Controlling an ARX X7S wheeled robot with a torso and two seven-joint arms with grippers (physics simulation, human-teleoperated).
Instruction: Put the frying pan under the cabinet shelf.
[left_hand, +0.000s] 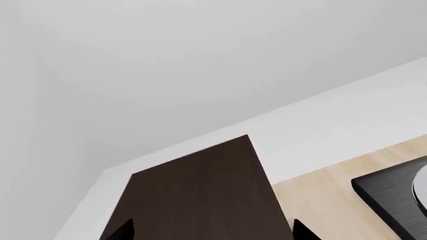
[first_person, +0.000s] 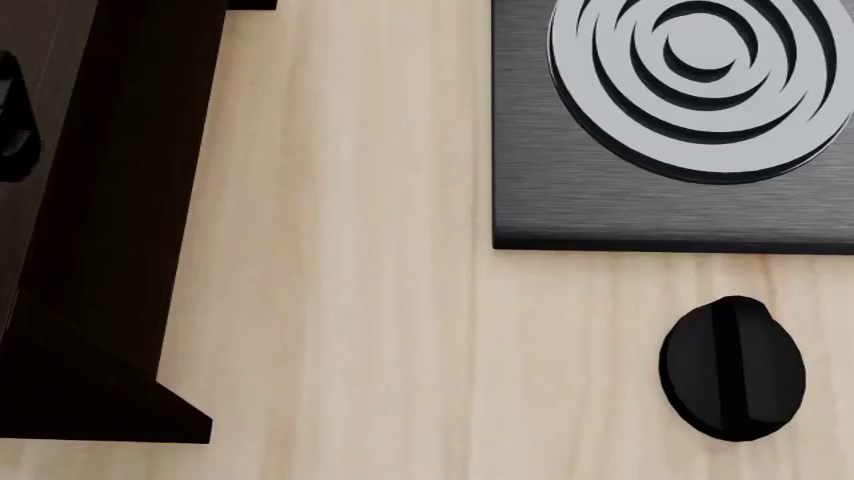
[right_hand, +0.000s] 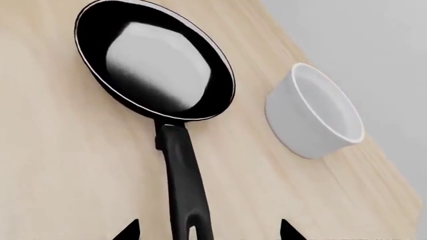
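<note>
No text, label, brand, number or sign can be read in any of the views. The burner plate (first_person: 601, 200), the round black knob (first_person: 733, 369), the frying pan (right_hand: 155, 62), the white pot (right_hand: 313, 112) and the cabinet shelf (left_hand: 200, 195) all have plain, unmarked surfaces.

A light wooden desk (first_person: 360, 250) carried a square black burner plate (first_person: 534, 150) with raised grey concentric rings (first_person: 701, 80). Near the plate's front edge, apart from it, sat a round black knob (first_person: 733, 368). A white round pot (right_hand: 313, 112) stood on the desk before a pale wall (left_hand: 200, 65).
</note>
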